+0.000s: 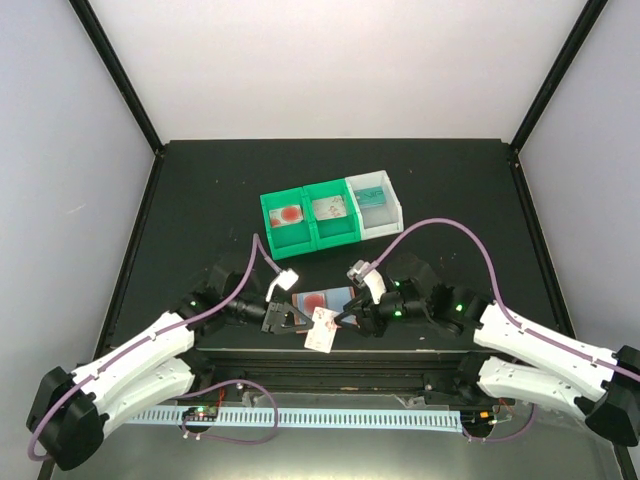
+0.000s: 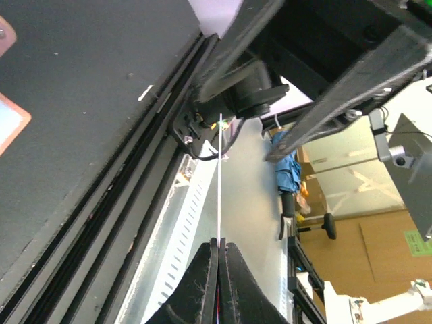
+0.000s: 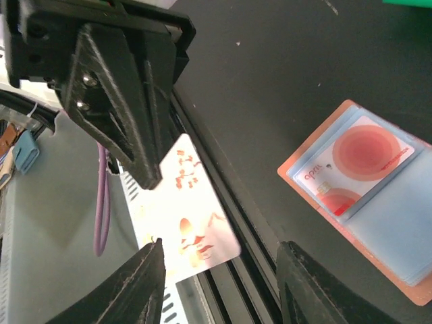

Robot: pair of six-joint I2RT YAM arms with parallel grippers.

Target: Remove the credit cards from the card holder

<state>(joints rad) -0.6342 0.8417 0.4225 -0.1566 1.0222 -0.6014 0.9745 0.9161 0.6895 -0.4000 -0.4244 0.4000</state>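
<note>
Pinching a white card (image 3: 182,216), the left hand (image 2: 219,260) is closed — the card holder (image 3: 395,233) is found just ahead of the open, empty right hand (image 3: 221,255).

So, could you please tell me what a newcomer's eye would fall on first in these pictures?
The white card with red marks, pinched in the shut left pincer over the near edge of the table, the right pincer open beside it. Next, the card holder lying open on the black table, a red-circled card in its pocket. Behind it, three trays, two green and one white, stand in a row.
</note>
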